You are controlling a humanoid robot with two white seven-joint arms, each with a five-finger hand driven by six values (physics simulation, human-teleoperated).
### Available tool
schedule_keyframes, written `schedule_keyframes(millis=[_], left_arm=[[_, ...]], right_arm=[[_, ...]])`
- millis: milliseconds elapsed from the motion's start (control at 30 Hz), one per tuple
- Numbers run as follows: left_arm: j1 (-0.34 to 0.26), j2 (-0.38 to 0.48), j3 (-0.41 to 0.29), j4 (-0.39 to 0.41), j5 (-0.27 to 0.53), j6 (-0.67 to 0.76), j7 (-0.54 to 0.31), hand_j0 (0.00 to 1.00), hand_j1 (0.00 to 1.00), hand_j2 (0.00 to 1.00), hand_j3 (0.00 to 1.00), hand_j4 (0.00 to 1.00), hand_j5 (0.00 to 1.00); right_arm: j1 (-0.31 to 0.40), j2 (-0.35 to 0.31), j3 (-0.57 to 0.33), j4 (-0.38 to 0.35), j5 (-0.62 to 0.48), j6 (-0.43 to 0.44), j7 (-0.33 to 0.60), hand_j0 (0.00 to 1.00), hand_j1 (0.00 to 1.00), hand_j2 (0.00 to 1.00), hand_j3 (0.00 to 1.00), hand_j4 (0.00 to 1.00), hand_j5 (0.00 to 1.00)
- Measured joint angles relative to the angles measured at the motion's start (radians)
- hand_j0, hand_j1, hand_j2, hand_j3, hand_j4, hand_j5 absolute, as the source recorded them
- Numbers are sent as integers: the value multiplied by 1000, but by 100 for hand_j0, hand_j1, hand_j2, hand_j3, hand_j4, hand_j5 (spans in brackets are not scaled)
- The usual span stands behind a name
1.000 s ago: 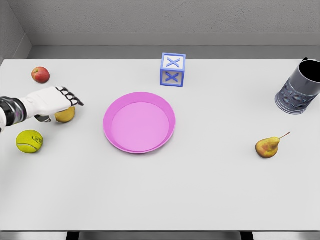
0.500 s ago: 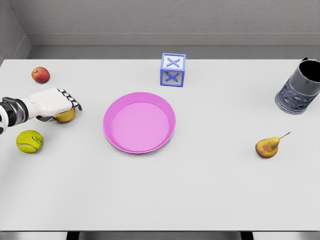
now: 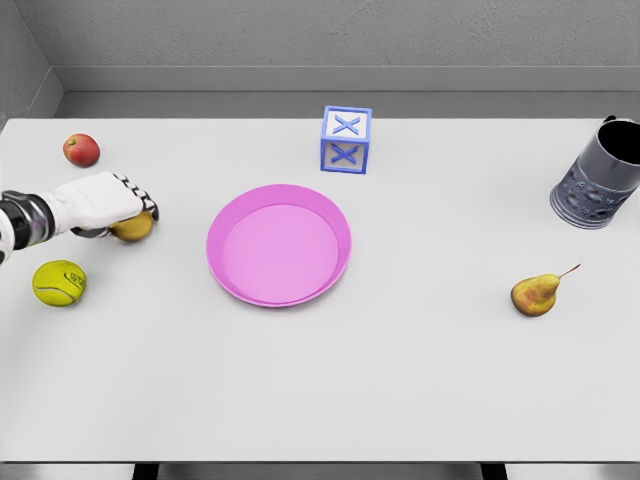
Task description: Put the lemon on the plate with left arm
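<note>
One white five-finger left hand (image 3: 110,205) is curled over the small yellow lemon (image 3: 133,228), left of the round pink plate (image 3: 279,244); blue X marks are shown on the far white cube (image 3: 346,140).

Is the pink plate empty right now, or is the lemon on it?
Empty. The pink plate holds nothing; the lemon sits on the table left of it, under the left hand.

One head camera — high, angled down (steeply) — over the whole table (image 3: 400,400).
</note>
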Motion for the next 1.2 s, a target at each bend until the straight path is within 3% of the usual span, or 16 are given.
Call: schedule_keyframes(millis=[167, 267, 533, 867, 1200], left_arm=[[5, -13, 4, 1, -10, 13, 11, 70, 70, 70, 70, 70, 70], [6, -18, 4, 1, -25, 17, 17, 63, 63, 63, 63, 63, 63], [9, -23, 7, 2, -34, 17, 23, 64, 64, 64, 64, 64, 64], [-2, -31, 5, 3, 63, 1, 1, 64, 64, 64, 64, 64, 64], [-38, -44, -5, 1, 108, 0, 0, 63, 63, 63, 63, 63, 63]], right_arm=[[0, 0, 0, 0, 0, 0, 0, 100, 100, 100, 100, 100, 100], [0, 0, 0, 0, 0, 0, 0, 100, 100, 100, 100, 100, 100], [0, 0, 0, 0, 0, 0, 0, 100, 100, 100, 100, 100, 100], [0, 0, 0, 0, 0, 0, 0, 100, 100, 100, 100, 100, 100], [0, 0, 0, 0, 0, 0, 0, 100, 100, 100, 100, 100, 100]])
